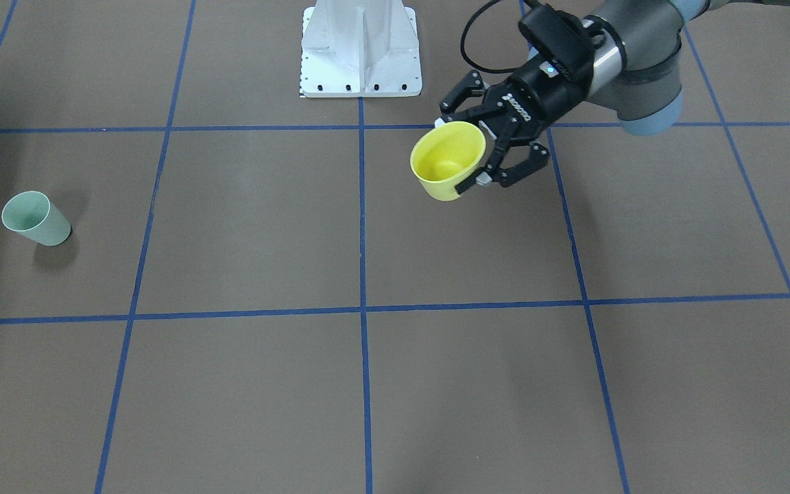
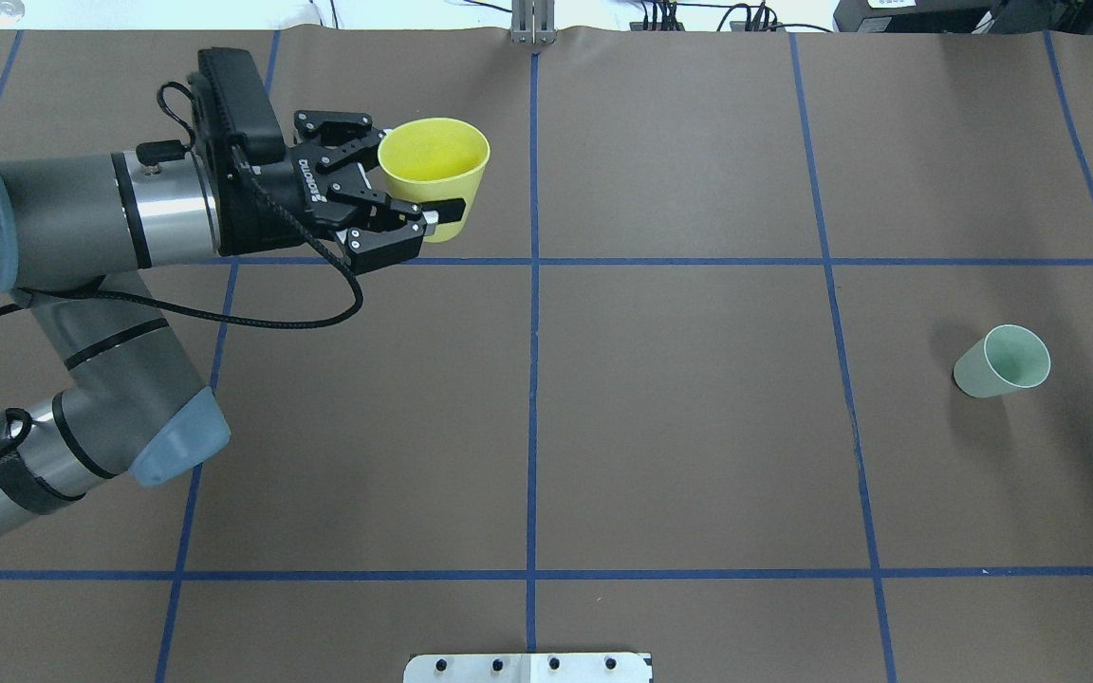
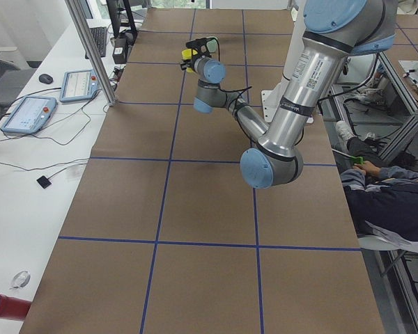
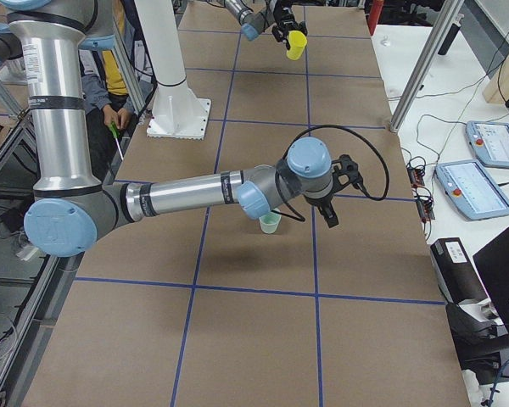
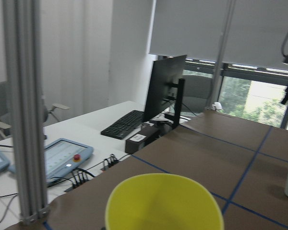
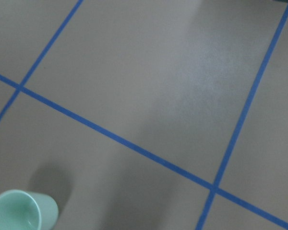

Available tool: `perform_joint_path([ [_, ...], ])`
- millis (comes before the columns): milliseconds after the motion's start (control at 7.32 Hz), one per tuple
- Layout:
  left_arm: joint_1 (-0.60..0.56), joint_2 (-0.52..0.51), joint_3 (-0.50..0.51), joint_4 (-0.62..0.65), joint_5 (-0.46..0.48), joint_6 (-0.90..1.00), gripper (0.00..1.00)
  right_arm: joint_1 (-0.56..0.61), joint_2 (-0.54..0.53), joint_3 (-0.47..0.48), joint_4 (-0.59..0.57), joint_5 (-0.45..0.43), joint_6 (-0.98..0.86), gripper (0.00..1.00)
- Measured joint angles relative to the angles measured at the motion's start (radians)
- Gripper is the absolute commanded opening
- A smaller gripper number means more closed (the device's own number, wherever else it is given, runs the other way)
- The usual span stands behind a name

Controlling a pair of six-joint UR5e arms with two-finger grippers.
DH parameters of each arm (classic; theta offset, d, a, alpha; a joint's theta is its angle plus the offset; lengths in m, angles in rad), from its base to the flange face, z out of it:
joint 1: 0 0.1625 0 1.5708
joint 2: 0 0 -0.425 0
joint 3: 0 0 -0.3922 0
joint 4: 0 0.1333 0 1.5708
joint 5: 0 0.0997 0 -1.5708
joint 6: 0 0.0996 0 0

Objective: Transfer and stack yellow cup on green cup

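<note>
- While carrying, not yet stacking: yellow cup held up off the table, upper left of the overhead view, mouth up.
- Left gripper jaws closed part way on the cup, one finger on each side.
- Green cup alone at the middle right of that view, well apart from the yellow one, mouth open and free.
- Right gripper hanging near the green cup in the right side view; it is open.
- Next, most likely: carry the yellow cup across to the right, line it up over the green cup, lower it straight in, let go. Maybe hand it to the other arm first.
- Brown table, flat, cut into big squares by blue tape.
- Around it, white desks with a screen, a keyboard and a touch pad.
</note>
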State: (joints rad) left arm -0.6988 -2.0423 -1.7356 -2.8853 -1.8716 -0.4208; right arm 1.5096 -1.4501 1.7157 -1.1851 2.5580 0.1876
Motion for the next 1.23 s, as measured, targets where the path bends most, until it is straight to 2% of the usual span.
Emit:
perform_joint_path([
  [137, 0.011, -0.004, 0.001, -0.008, -0.038, 0.018, 0.20, -0.046, 0.091, 0.020, -0.003, 0.017, 0.176, 1.00],
  [410, 0.020, 0.003, 0.015, -0.050, -0.054, 0.025, 0.20, -0.194, 0.271, 0.062, -0.004, 0.008, 0.548, 1.00],
  [546, 0.021, 0.005, 0.022, -0.063, -0.054, 0.026, 0.25, -0.278, 0.346, 0.082, -0.004, -0.018, 0.713, 1.00],
  [683, 0.022, 0.007, 0.026, -0.068, -0.053, 0.028, 0.37, -0.359, 0.407, 0.104, -0.008, -0.061, 0.848, 1.00],
  [820, 0.022, 0.008, 0.029, -0.070, -0.051, 0.030, 0.37, -0.429, 0.463, 0.121, -0.042, -0.102, 0.929, 1.00],
  [1229, 0.023, 0.010, 0.039, -0.076, -0.050, 0.033, 0.37, -0.588, 0.657, 0.149, -0.310, -0.179, 0.977, 1.00],
])
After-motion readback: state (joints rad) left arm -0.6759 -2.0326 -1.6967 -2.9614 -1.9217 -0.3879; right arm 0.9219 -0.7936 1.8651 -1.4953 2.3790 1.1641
